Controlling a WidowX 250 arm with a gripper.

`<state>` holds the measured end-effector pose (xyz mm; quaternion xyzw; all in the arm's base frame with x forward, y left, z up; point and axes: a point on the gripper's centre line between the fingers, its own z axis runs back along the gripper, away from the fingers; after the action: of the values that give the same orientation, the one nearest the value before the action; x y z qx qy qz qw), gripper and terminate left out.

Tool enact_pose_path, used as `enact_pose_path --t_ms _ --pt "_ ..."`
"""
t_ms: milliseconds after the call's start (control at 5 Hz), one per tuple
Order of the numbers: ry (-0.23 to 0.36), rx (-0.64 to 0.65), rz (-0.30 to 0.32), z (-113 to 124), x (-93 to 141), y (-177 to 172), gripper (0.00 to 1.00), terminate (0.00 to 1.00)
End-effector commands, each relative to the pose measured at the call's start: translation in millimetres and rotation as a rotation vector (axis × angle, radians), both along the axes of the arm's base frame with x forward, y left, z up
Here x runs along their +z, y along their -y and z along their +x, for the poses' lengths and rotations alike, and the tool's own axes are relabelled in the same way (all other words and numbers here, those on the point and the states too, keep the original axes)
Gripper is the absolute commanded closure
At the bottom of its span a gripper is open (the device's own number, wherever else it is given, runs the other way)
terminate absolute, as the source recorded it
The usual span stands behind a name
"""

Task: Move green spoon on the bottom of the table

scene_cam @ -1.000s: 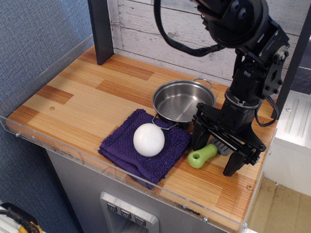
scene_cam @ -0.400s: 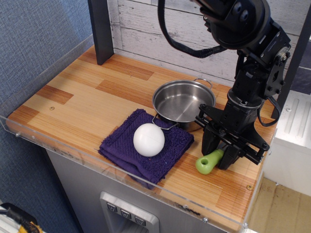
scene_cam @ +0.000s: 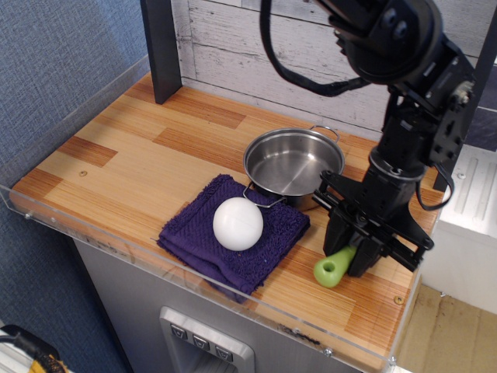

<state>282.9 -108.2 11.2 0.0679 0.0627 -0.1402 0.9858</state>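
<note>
Green spoon: only the lime handle end with its hole is visible, poking out toward the front-left from between the claw's two black fingers. The grey head is hidden behind the gripper body. The handle is tilted, its free end lowest; whether that end touches the wood or hangs just above it cannot be told from this view.

Gripper: pointing down, fingers drawn in on either side of the spoon handle, clenched on it. One finger stands on the pot side of the handle, the other on the far side, partly masking the spoon.

Taking the steel pot as landmark: the spoon sits to the front-right of the pot, near it but apart, closer to the table's front edge than the pot is. The gripper's upper part overlaps the pot's right rim in the picture; contact cannot be judged.

Purple cloth: front-left of the pot, its back corner under or against the pot's wire handle. White ball rests on the cloth, just in front of the pot.

Table: striped wooden planks, clear acrylic edge along the front, open wood stretching left of the pot.
</note>
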Motion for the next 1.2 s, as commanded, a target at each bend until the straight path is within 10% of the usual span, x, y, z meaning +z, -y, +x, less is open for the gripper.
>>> enact_pose_path --t_ms 0,400,1000 --pt "0.185 0.067 -0.010 1.7 95.3 20.0 1.00 0.00" --pt "0.304 0.230 0.065 -13.1 151.9 -33.8 1.00 0.00" --pt "0.234 0.383 0.007 -18.9 107.9 -135.1 1.00 0.00"
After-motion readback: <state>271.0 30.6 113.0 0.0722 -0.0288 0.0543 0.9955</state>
